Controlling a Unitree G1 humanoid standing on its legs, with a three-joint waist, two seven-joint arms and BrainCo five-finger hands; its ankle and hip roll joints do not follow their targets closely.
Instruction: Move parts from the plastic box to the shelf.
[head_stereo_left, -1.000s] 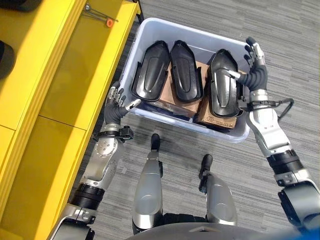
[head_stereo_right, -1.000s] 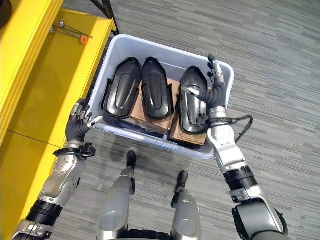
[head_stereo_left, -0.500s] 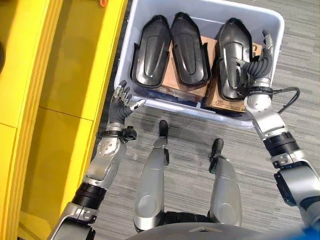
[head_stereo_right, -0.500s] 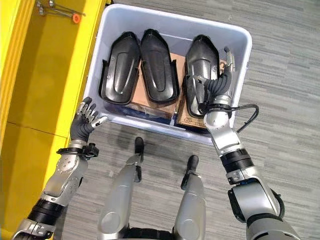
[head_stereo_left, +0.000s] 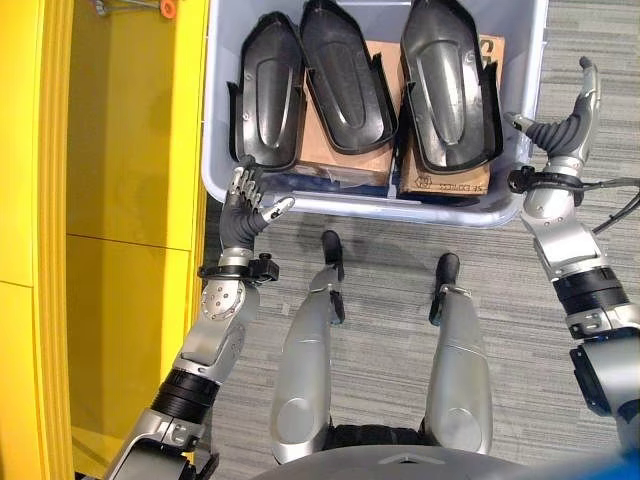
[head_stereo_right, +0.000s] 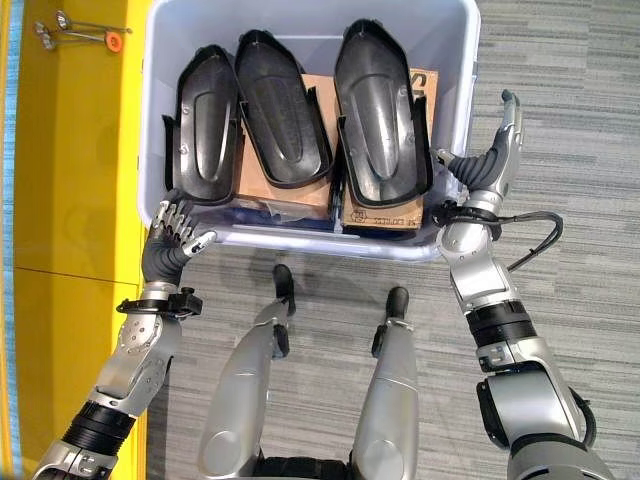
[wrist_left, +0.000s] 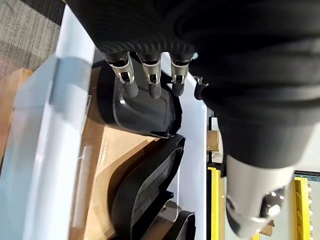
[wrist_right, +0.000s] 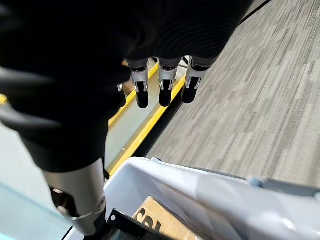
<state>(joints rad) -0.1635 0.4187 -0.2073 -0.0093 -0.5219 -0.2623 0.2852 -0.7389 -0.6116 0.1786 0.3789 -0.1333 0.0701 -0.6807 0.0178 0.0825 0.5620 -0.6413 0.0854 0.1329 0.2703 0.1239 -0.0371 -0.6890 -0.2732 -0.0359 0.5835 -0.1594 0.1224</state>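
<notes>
Since a second ago the right hand has come off the rightmost black part and now hangs just outside the plastic box, empty.

Its fingers are straight and spread, beside the box's right wall, touching nothing I can see. The left hand sits at the box's near left corner, fingers relaxed and holding nothing. All three black parts lie inside the box, resting on brown cartons; the other two sit left of the rightmost one. The yellow shelf stands just left of the box, bare but for a small tool. My judgement: the pick-up step is not yet done; next the hands must reach in and close on one part before carrying it over.
</notes>
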